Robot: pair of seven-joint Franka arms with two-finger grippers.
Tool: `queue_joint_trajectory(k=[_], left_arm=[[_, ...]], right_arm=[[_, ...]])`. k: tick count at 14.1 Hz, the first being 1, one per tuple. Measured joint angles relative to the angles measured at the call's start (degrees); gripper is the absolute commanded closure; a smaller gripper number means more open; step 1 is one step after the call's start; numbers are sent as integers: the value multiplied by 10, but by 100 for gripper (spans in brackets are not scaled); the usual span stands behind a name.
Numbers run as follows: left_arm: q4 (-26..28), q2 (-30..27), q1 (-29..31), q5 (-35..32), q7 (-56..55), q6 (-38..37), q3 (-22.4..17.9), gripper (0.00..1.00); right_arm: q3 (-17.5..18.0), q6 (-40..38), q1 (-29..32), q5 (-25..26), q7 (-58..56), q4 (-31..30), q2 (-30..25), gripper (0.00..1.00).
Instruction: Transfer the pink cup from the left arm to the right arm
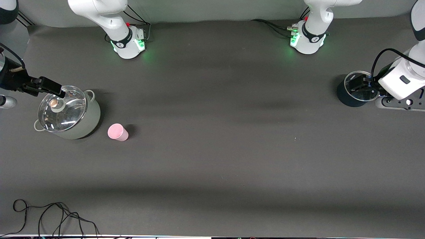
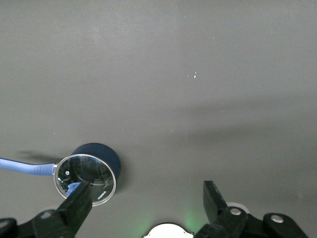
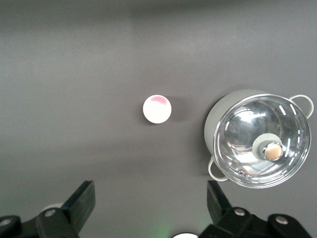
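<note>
Toward the right arm's end of the tabletop [image 1: 212, 159], I see the pink cup [image 1: 117, 132] standing beside the lidded pot [image 1: 68, 113], in reach; right gripper [image 3: 151, 201] and left gripper [image 2: 146, 201] hover wide open, holding nothing.

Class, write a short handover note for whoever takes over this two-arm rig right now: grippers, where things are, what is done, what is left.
Left gripper: open, holding nothing, over the dark blue pot at the left arm's end.
Right gripper: open, holding nothing, up beside the grey lidded pot.
Pink cup: upright on the table beside the grey pot, at the right arm's end, in neither gripper.
Done or left: this fits a cup set down after the handover, or one awaiting pickup; the views do not settle which.
</note>
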State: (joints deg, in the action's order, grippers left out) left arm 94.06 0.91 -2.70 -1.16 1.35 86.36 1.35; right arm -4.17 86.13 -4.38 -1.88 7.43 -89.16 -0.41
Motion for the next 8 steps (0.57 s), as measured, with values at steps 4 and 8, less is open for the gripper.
queue_joint_trajectory(k=[4, 8], left_arm=[[-3, 0, 0, 0, 0, 2, -4, 0], [-7, 0, 5, 6, 0, 5, -5, 0]], right_arm=[[6, 16, -1, -1, -1, 0, -6, 0], [9, 16, -1, -1, -1, -1, -6, 0]])
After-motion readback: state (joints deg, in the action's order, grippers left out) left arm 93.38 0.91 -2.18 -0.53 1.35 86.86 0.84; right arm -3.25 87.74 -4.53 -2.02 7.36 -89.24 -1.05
